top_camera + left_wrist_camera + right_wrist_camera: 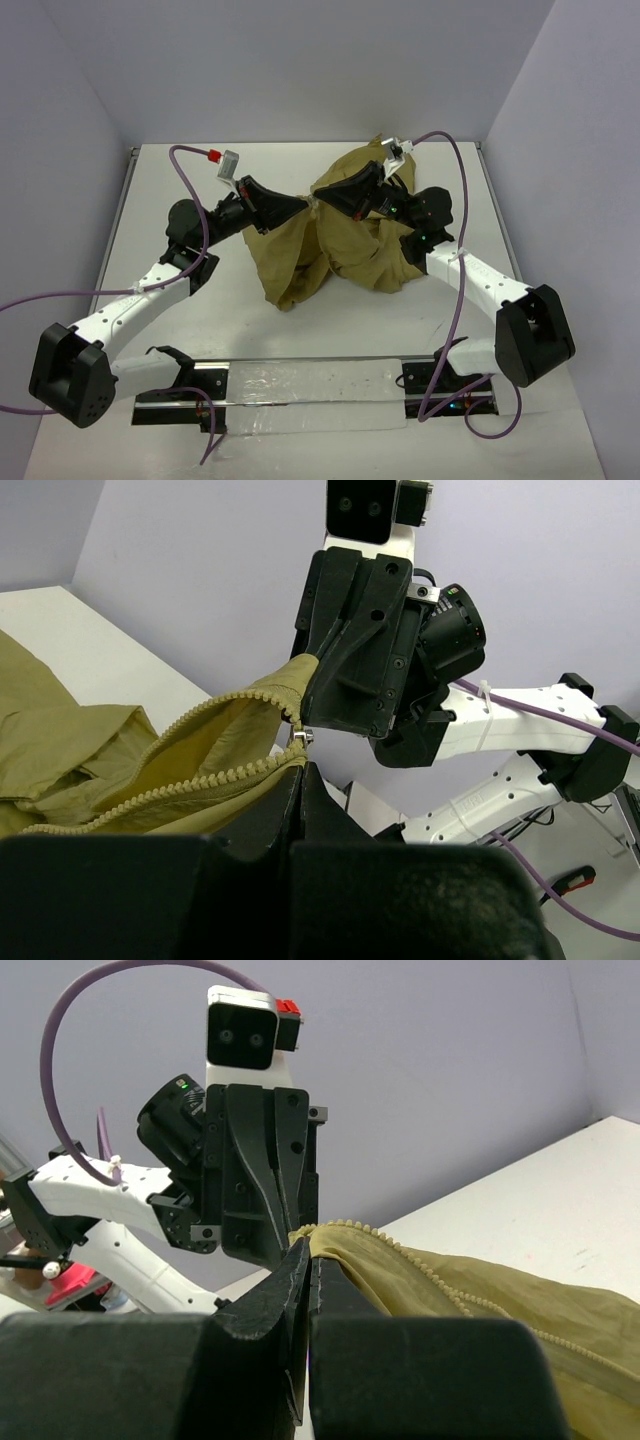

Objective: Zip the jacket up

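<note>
white table (300, 330) under lilac walls holds the jacket (350, 255), heaped mid-back with one edge lifted. left gripper (300, 206) and right gripper (322, 197) meet tip to tip, each pinching cloth beside the zipper pull (298, 737). open teeth (170, 790) trail from it down toward the heap.

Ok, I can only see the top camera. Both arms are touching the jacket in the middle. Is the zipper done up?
Observer: No. The left wrist camera shows two rows of zipper teeth lying apart, meeting only at a small metal slider.
Operator: Is anything grabbed on the right side?
Observer: Yes. The right wrist camera shows the right fingers shut on the jacket, on its toothed edge.
Operator: And the other side?
Observer: The left fingers are shut on the jacket just below that slider.
</note>
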### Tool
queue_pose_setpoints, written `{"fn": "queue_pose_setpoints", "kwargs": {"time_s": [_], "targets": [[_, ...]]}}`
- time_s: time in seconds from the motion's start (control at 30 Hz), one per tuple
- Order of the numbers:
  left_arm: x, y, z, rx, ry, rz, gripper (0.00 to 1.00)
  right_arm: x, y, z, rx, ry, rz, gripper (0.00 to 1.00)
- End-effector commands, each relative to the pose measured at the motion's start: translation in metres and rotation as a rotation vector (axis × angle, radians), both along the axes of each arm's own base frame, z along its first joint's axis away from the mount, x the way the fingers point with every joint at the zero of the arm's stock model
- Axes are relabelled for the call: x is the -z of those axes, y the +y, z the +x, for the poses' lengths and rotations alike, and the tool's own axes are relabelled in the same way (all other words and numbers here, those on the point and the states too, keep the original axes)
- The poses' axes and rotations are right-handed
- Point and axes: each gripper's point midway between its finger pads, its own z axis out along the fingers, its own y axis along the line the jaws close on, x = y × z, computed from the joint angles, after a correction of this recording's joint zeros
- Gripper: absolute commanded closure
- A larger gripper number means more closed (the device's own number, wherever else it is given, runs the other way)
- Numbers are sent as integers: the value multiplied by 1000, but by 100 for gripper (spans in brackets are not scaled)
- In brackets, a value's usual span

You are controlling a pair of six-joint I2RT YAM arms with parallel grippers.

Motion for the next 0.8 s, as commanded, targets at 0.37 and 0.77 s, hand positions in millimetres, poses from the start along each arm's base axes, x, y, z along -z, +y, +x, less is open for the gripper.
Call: {"fn": "queue_pose_setpoints", "kwargs": {"time_s": [0.37,0.77], "targets": [[24,-13,4,17,69,75,100,-2,-13,-17,52,-5,36,100],[49,-37,-4,222,176,170,100,26,-19,-20,93,70,14,100]]}}
